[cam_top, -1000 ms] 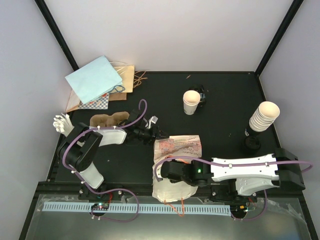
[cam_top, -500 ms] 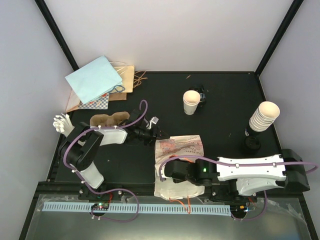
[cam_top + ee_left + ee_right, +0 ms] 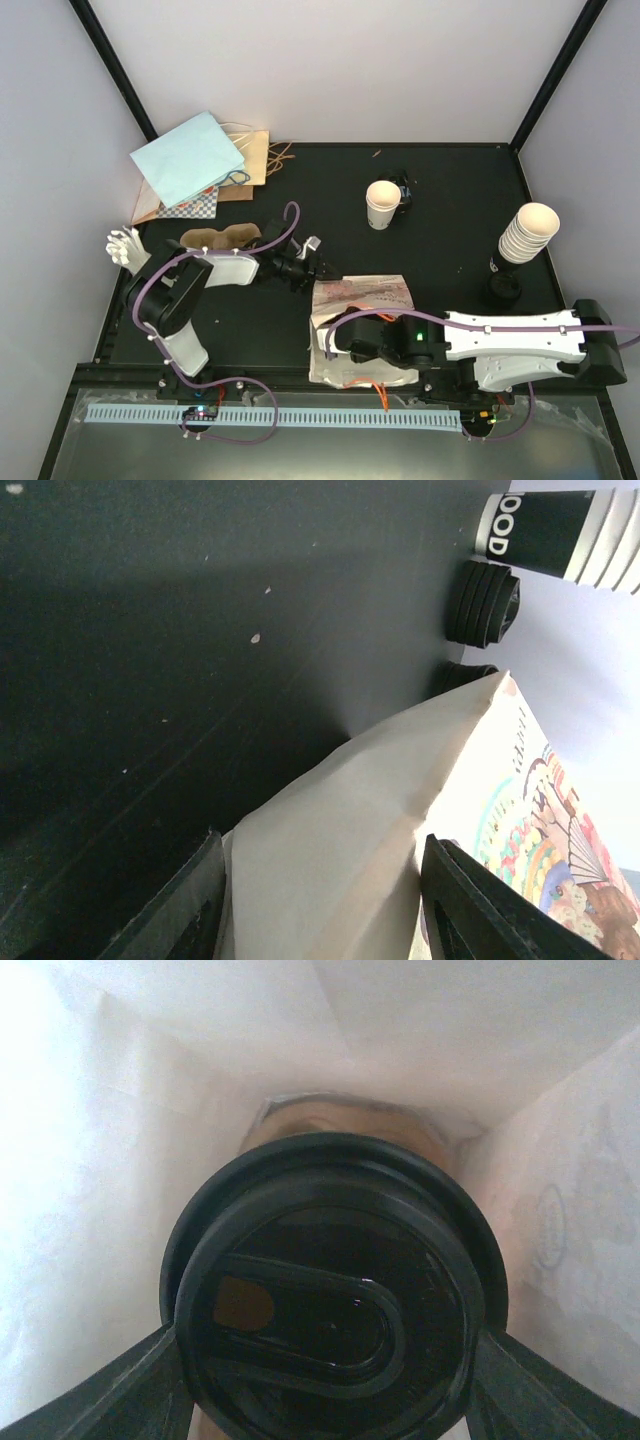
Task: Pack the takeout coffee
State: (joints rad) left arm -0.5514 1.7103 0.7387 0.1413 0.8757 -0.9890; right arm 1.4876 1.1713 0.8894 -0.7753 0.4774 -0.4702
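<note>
My R gripper (image 3: 328, 1392) is closed on the lidded cup (image 3: 330, 1295), one finger (image 3: 140, 1385) at each side just under the round black lid, which fills the wrist view. Cup & fingers are inside the paper bag (image 3: 365, 292): white paper walls all round, w/ a fold of the bag's far end behind the lid. From the top cam my R arm reaches in from the right. The orange handles (image 3: 385, 397) lie at the bag's mouth by the table's near edge, and the printed face looks up.

My L gripper (image 3: 320, 910) is at the bag's far-left corner. It's part open w/ a cream fold of the bag btwn the fingers, but it isn't clamped on the bag.

Elsewhere on the black table (image 3: 450, 180), an open cup (image 3: 381, 205) stands far-centre w/ a small black item just beside it, too small to tell what. A stack of cups (image 3: 527, 232) is at the right, black lids (image 3: 503, 287) near its foot. The brown pulp tray (image 3: 220, 237) sits just beyond my L arm, apart from the bag, & a pile of flat bags (image 3: 190, 160) lies in the far-left corner
</note>
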